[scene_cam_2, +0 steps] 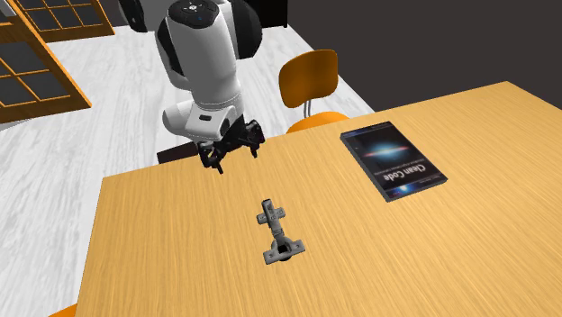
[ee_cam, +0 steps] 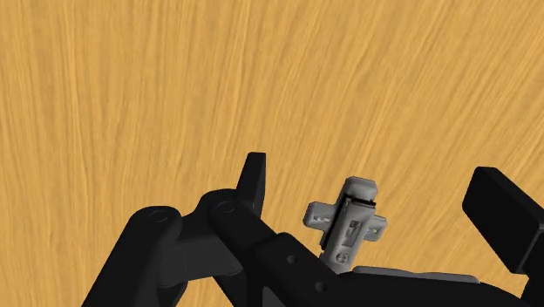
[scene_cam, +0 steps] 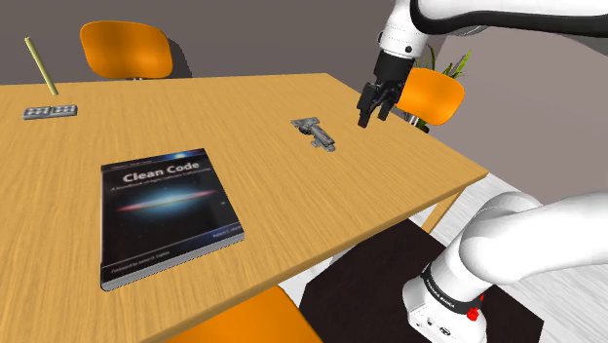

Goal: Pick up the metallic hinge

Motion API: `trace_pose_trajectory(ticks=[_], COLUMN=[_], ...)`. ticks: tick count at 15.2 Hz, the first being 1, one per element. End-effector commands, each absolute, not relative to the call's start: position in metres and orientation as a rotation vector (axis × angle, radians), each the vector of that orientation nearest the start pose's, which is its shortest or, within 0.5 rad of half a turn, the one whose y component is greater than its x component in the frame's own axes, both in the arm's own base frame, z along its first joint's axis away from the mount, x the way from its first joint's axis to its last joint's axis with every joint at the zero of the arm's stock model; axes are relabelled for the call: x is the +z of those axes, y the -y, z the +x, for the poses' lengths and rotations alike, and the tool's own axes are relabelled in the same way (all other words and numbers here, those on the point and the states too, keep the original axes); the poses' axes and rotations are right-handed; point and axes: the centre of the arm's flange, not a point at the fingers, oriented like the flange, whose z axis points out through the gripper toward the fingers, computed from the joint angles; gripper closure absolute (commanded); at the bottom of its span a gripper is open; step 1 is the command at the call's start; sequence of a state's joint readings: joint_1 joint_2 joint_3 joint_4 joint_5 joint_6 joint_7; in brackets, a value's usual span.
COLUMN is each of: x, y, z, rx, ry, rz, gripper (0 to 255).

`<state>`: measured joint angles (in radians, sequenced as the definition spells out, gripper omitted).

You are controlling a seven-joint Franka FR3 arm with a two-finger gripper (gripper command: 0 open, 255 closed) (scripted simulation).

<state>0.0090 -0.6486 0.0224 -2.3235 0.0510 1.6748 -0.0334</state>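
Wrist view: hinge [ee_cam: 349, 222] end nearest gripper [ee_cam: 378, 183] hidden behind its black body. Shoulder view: orange chair [scene_cam: 244, 322] cut by bottom edge; book [scene_cam: 166, 219] small print unreadable.

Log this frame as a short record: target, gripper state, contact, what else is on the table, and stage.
target: grey hinge, lying flat on the wooden table
gripper: open, raised above the table beside the hinge
contact: none; the hinge is not held
wrist view: the hinge lies on the table between the two spread fingers
other items: book titled "Clean Code"; small grey tray
stage: grasp not yet made
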Motion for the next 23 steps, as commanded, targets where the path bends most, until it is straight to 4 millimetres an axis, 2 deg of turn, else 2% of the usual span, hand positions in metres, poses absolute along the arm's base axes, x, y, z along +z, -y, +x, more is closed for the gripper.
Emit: trace_pose_trajectory(ticks=[1,12,19,21,22,23], x=[0.558,0.491,0.454,0.451,0.45,0.45], y=[-0.021,-0.044,-0.044,-0.044,-0.044,-0.044], z=[0.377,0.497,0.497,0.497,0.496,0.496], rx=[-0.003,-0.013,-0.013,-0.013,-0.013,-0.013], ry=[0.05,-0.124,-0.124,-0.124,-0.124,-0.124], rz=[-3.101,-3.085,-3.085,-3.085,-3.085,-3.085], gripper=[0,0,0,0,255,255])
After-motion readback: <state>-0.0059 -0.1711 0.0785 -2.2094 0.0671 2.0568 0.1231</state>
